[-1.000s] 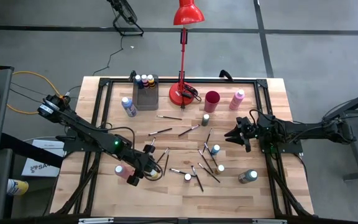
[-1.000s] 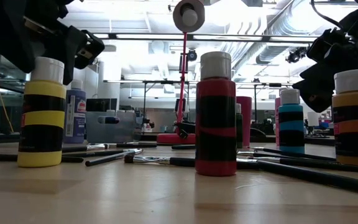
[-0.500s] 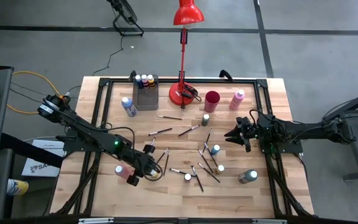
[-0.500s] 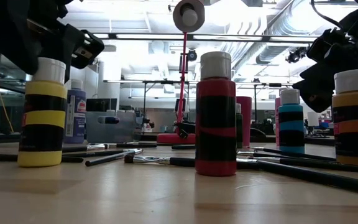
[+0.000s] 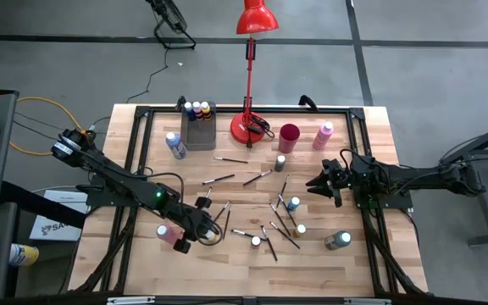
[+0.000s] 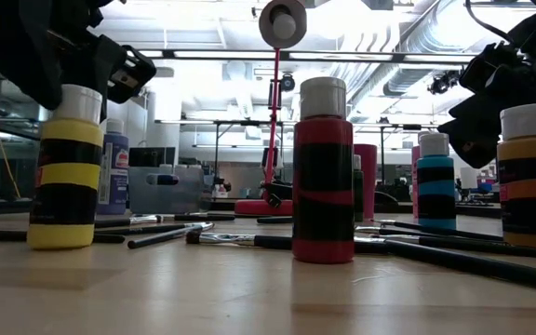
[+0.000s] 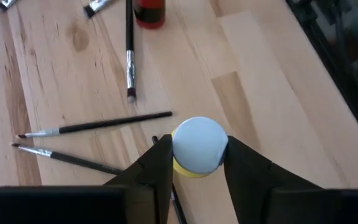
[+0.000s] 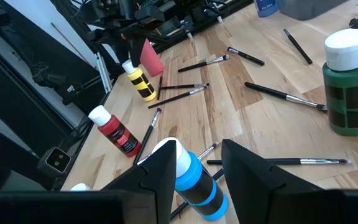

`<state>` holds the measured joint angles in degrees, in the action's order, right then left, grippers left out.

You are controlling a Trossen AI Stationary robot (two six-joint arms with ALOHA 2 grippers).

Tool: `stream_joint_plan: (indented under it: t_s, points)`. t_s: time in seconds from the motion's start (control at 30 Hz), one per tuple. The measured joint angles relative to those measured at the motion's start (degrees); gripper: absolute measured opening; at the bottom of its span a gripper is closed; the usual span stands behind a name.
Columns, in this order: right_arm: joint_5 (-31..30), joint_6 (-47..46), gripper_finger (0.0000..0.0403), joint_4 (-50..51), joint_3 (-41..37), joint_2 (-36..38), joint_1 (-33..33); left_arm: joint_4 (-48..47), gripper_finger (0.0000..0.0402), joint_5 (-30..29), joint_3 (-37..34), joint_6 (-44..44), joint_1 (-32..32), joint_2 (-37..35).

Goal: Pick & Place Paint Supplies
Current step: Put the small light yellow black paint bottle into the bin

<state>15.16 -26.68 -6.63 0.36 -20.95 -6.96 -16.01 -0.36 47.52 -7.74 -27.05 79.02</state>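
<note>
The left claw point(image 7: 194, 177) sits over the front-left area of the wooden surface point(image 5: 346, 271). Its two fingers point(image 7: 157, 171) stand on either side of the white cap of a yellow paint bottle point(image 7: 197, 149), close against it; the bottle stands upright on the surface, and the low view shows it slightly tilted under the claw. Whether the fingers press the cap firmly cannot be told. Thin dark-handled paintbrushes point(image 7: 98, 126) lie flat just beside this bottle, and a red paint bottle point(image 5: 256, 241) stands near them.

The right claw point(image 8: 194, 165) hangs above the right side of the surface, partly open and gripping nothing. A blue paint bottle point(image 8: 194, 180) stands below it, between the fingers as its wrist view shows them, but clear of them. A green paint bottle point(image 8: 348, 84) stands nearby.

More paintbrushes lie scattered across the middle of the surface. At the back, a grey bin point(image 5: 200, 129) holds several bottles, a dark blue bottle point(image 5: 174, 144) stands beside it, and a dark red cup point(image 5: 289, 137) stands next to a pink bottle point(image 5: 323, 135) and a red desk lamp point(image 5: 251, 68).
</note>
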Motion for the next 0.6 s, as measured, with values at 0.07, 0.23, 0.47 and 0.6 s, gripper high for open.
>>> stream_joint_plan:
  t_s: [0.07,0.23,0.47,0.6]
  points:
    - [0.0,0.0,0.0122,0.0,0.0,0.0,0.0,0.0,0.0111,0.0,1.0,0.0,0.0,0.0]
    - [0.0,0.0,0.0122,0.0,0.0,0.0,0.0,-0.6,0.0111,0.0,4.8,1.8,0.0,-0.1]
    - [0.0,0.0,0.0122,0.0,0.0,0.0,0.0,-1.2,0.0117,-1.8,11.2,6.1,1.3,-0.2]
    - [0.0,0.0,0.0122,0.0,0.0,0.0,0.0,-4.7,0.0115,-4.8,14.8,6.6,3.8,-0.2]
